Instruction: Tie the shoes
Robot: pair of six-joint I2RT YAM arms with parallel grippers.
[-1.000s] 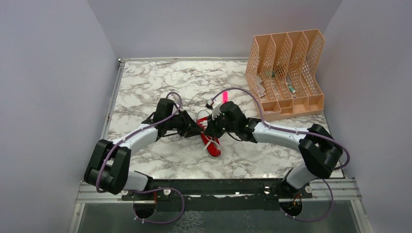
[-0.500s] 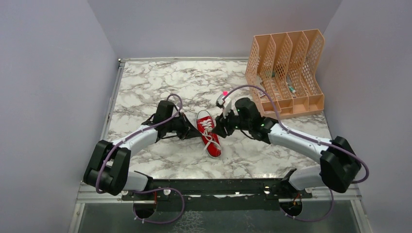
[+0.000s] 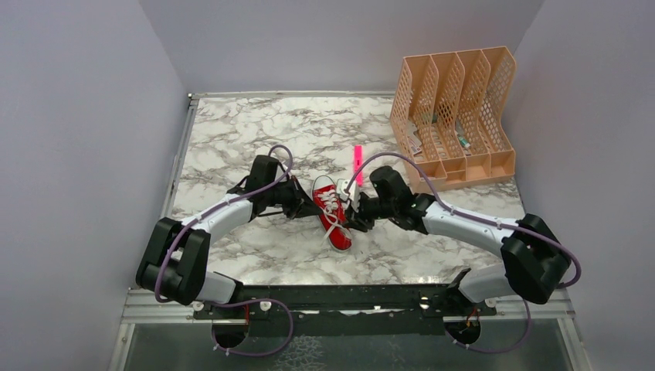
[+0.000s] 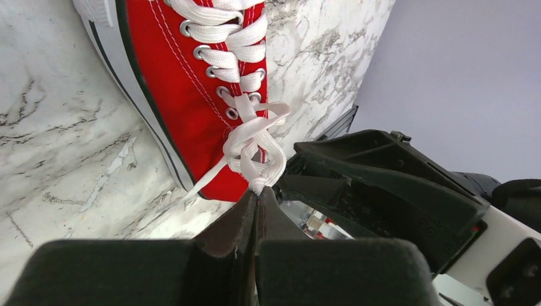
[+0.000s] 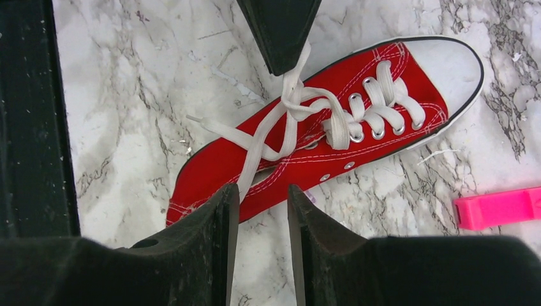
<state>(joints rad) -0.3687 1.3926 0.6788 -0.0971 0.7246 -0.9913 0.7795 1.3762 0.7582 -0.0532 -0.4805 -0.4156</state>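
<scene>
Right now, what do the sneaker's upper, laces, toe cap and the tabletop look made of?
Sneaker upper: red, matte, likely canvas; stitch rows and metal eyelets show. Laces: flat white woven textile, fibre unclear. Toe cap: smooth white, probably rubber. Tabletop: grey-veined marble pattern; real stone or printed laminate, cannot tell.

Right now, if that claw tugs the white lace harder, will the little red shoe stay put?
It would probably slide: the shoe looks small and light, resting on a smooth marble table. The lace looks soft and floppy, curling in loose loops where the left gripper pinches it, so it should bend rather than snap.
</scene>
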